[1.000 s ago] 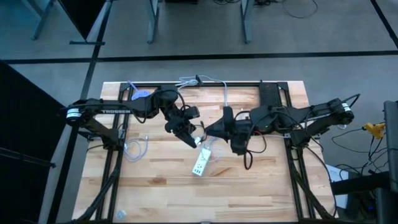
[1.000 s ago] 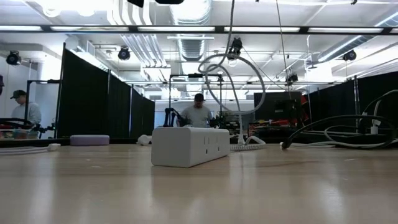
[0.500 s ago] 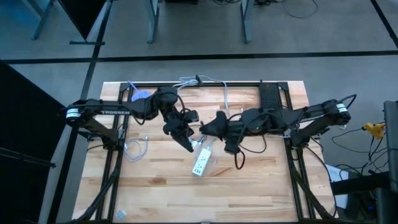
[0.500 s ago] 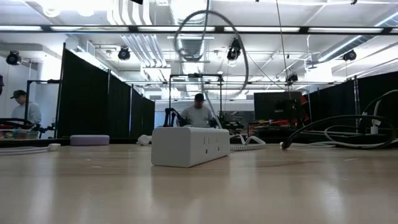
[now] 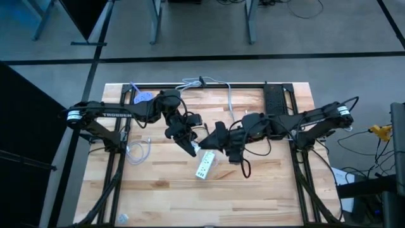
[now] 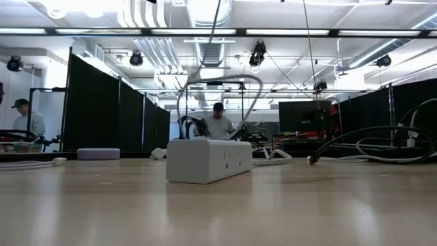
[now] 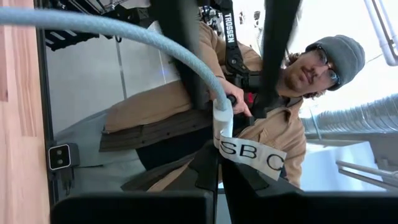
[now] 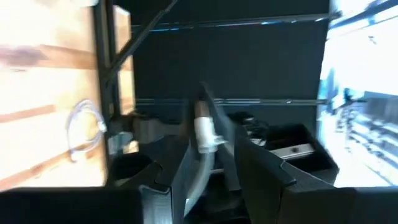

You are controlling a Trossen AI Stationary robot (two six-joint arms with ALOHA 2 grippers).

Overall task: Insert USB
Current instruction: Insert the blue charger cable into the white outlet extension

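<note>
Right pincer (image 5: 214,140) has slid leftward over the bench (image 5: 158,196), now meeting the left pincer (image 5: 191,149) high above the white power strip's (image 5: 204,164) upper end. Only the left is clamped on the USB cable (image 7: 219,118), its labelled plug end held between the left fingers. Judged: plug far from the port, alignment next.

"TROSSEN" is showing on the left arm (image 5: 115,114); "SB C" is reading on the cable's white tag (image 7: 252,155)
</note>
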